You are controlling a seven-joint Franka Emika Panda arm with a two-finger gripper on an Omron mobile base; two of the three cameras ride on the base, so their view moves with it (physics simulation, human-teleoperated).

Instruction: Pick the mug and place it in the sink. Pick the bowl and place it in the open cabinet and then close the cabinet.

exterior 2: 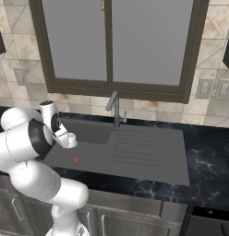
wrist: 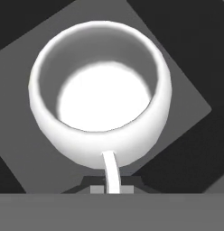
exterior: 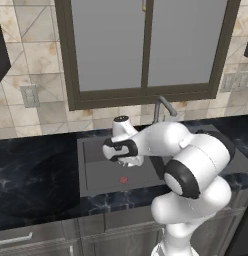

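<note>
The mug [wrist: 100,94] is a small white cup with a greyish inside, seen from above in the hand view. Its thin handle [wrist: 111,173] runs down between my fingertips. My gripper [wrist: 111,188] is shut on that handle. From the right base view the mug [exterior 2: 70,139] hangs just above the left part of the sink [exterior 2: 91,133], a dark grey basin with a red drain mark [exterior 2: 75,160]. In the left base view my hand [exterior: 121,149] hovers over the sink [exterior: 96,172], and the mug is mostly hidden behind it. The bowl and the cabinet are out of view.
A grey faucet [exterior 2: 115,108] stands behind the basin, and a ridged drainboard [exterior 2: 146,147] lies to its right. Black marble counter [exterior: 31,175] surrounds the sink. A large window [exterior: 146,45] fills the wall behind. Base cabinets [exterior: 41,237] run below.
</note>
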